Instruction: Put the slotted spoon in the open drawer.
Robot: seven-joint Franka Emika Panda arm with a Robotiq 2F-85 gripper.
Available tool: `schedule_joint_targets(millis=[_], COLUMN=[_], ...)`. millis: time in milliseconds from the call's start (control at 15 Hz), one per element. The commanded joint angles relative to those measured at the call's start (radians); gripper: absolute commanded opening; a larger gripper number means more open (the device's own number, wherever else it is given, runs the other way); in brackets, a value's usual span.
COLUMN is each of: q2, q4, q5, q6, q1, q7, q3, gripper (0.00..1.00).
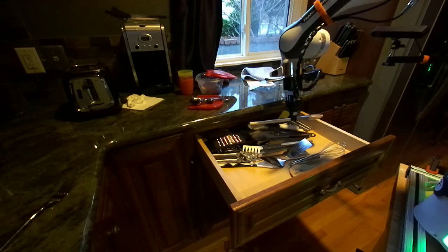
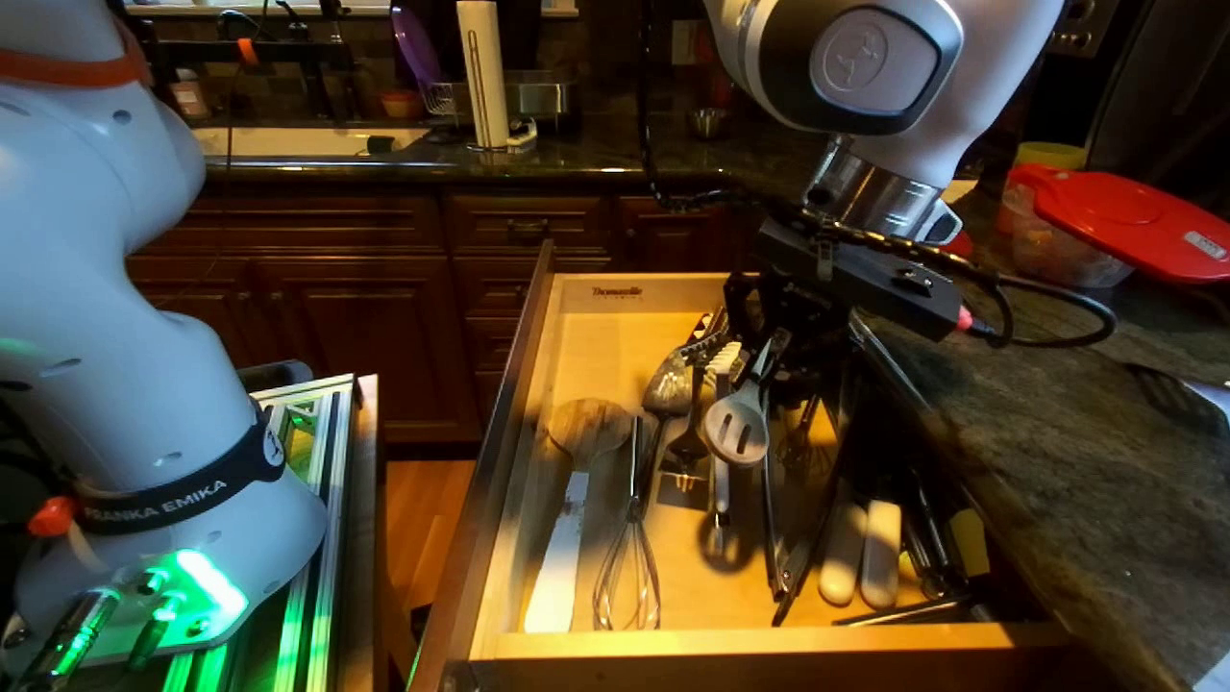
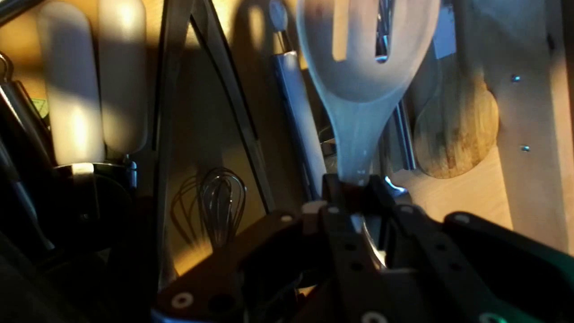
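The slotted spoon (image 3: 360,92) is in the gripper (image 3: 353,190), caught at the neck just behind its bowl; the jaws stand nearly together, with only that neck between them. It hangs over the open drawer (image 1: 245,178), and what looks like its shadow lies on the drawer floor apart from it, so it seems to rest on nothing. The step in hand looks to be the placing, with release not yet done. The next move calls for bringing the spoon down among the other utensils (image 1: 299,148) until something bears it, then parting the jaws so that it does not tip on the uneven heap.

The wrist view shows the grip close up, which both exterior views leave dark, and a small whisk (image 3: 223,197) beside a black V-shaped tool (image 3: 234,94); the gripper covers the spoon's handle there. In an exterior view the slots face the camera, with a wooden paddle (image 2: 588,428) and a large whisk (image 2: 629,567) lying nearer the drawer front. In an exterior view that takes in the toaster (image 1: 92,94), a grater-like piece (image 1: 229,140) shows, but the spoon is hard to tell from what lies below.
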Motion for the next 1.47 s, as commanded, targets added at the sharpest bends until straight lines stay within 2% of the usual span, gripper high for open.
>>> schedule_joint_targets(millis=[0,467,667,1067,1400], q2=[-0.020,0.012,0.037,0.096,0.143], q4=[-0.076,-0.109,-0.098,-0.083,-0.053], q5=[-0.003,-0.030,-0.031,-0.131,-0.154], q6=[0.146,0.360,0.397,0.498,0.516], q1=[0.022,0.056,0.064,0.082,0.076], q7=[0.025,0.033,0.036,0.070,0.096], q3=[-0.007,0.011,0.022,0.018,0.032], gripper=[0.04,0.04,0.04,0.04,0.04])
